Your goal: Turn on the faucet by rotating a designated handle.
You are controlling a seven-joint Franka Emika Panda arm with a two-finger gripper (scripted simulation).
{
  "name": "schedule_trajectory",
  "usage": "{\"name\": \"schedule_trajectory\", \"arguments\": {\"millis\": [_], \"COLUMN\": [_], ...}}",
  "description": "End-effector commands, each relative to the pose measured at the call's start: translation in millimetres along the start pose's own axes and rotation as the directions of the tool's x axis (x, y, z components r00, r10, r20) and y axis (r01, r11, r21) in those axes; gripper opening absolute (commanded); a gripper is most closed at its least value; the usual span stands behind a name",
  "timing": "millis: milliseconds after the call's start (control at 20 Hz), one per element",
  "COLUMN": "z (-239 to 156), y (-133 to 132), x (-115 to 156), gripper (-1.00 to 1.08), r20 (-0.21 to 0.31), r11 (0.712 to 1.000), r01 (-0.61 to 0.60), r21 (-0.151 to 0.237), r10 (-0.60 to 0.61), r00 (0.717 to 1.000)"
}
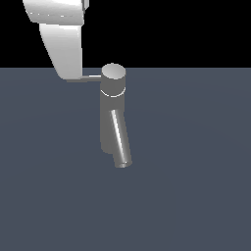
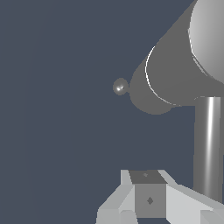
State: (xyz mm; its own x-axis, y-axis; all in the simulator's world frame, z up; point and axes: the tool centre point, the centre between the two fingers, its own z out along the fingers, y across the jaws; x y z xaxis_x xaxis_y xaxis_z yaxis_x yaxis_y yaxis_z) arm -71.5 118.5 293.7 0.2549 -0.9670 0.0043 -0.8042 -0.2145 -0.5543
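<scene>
Item: your claw [image 2: 148,199] is sitting beside the handle [image 1: 90,77], whose long axis is running horizontally leftward from the faucet [image 1: 113,98]; finger state indeterminable.
</scene>
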Motion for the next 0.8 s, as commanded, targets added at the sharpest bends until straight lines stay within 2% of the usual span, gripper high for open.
{"name": "schedule_trajectory", "arguments": {"millis": [0,450,750], "z": [3,4,4], "y": [-2,-3,13], "x": [1,2,0], "gripper": [-1.0,-1.0,-1.0], "r20": [-0.005,-0.008,-0.008], "r11": [1.0,1.0,1.0], "r01": [-0.014,-0.018,-0.018], "r21": [0.006,0.006,0.006], "r10": [0.014,0.018,0.018], "r00": [1.0,1.0,1.0]}}
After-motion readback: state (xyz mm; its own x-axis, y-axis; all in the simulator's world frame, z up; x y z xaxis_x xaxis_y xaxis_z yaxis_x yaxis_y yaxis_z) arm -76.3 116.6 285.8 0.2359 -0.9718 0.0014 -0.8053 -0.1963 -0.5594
